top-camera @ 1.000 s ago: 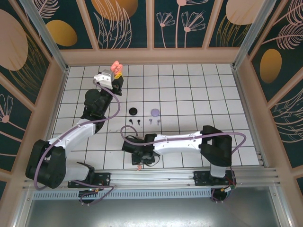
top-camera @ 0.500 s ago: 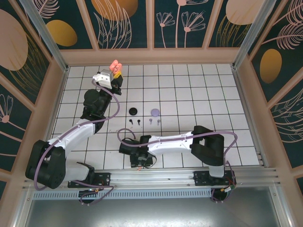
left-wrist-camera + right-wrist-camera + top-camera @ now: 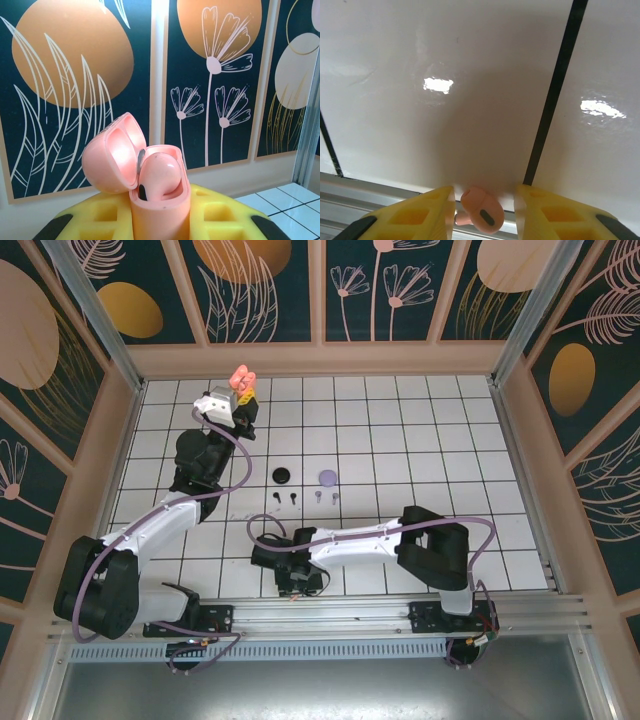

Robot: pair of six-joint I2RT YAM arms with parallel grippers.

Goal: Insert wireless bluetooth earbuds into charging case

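Change, right arm: its elbow has swung further left than a second ago, and the wrist has lowered a little at the near edge of the table.
Change, left arm: no visible shift; it stays raised at the far-left corner with the same load.
Change, right jaws: the top view does not show whether their gap has altered.
Pose, right arm: folded low across the front, forearm pointing left, wrist tipped down at the tiles.
Pose, left arm: stretched away from its base, wrist turned up toward the patterned wall.
Left gripper: clamped on the coral-pink charging case, its yellow fingers on either side of the body.
Right gripper: jaws narrowly parted and straddling one bud, with a sliver of tile showing at the right pad; contact at the left pad cannot be told.
Coral-pink charging case: upright between the left jaws, lid hinged back to the left.
Seated earbud: glossy coral, nested in the case body.
Loose coral-pink earbud: lying on the tile between the right jaws, stem toward the left pad.
Black case, lilac case: well beyond the right jaws.
Black earbuds, lilac earbuds: a row just nearer those jaws than the two cases.
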